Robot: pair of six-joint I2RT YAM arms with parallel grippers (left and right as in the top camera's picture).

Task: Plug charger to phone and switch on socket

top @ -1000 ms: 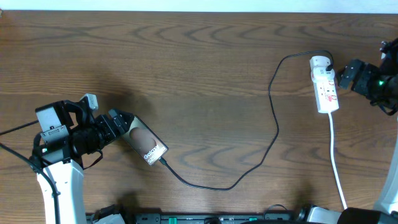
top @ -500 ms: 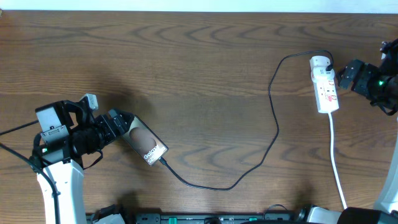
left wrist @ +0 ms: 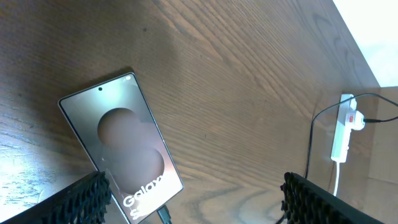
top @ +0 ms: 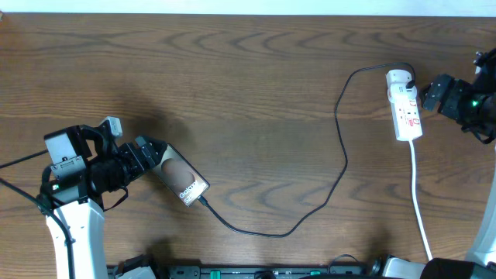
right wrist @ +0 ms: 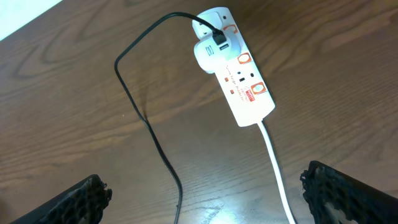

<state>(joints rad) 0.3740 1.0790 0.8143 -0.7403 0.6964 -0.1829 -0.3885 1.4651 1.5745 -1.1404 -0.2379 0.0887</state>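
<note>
On the left of the worktop (top: 256, 93) the phone (top: 184, 183) is laid flat and slantwise, face up. The small plug (top: 203, 201) of the charger (top: 341, 155) is seen right at the phone's lower end and appears to be seated there, though the joint itself is too small to be confirmed. The left fingers (left wrist: 74, 202) are spread wide and nothing is grasped by them; from overhead they are placed just beside the phone's other end, and whether it is touched cannot be told.

At the far right the socket (top: 407, 112) is found, with a white adapter (right wrist: 208, 53) fitted at its rounded end and the black cable led from it. A white cord (top: 418, 201) is run from the socket's other end toward the near edge. The right fingers (right wrist: 336, 186) are likewise released, empty and held near the socket, apart from it.

The plugging step is judged finished, and the switching step is judged not to be in hand. A press on the red-marked switch (right wrist: 231, 29) beside the adapter is called for next, with one fingertip brought squarely onto it so that the light strip is not pushed aside.
</note>
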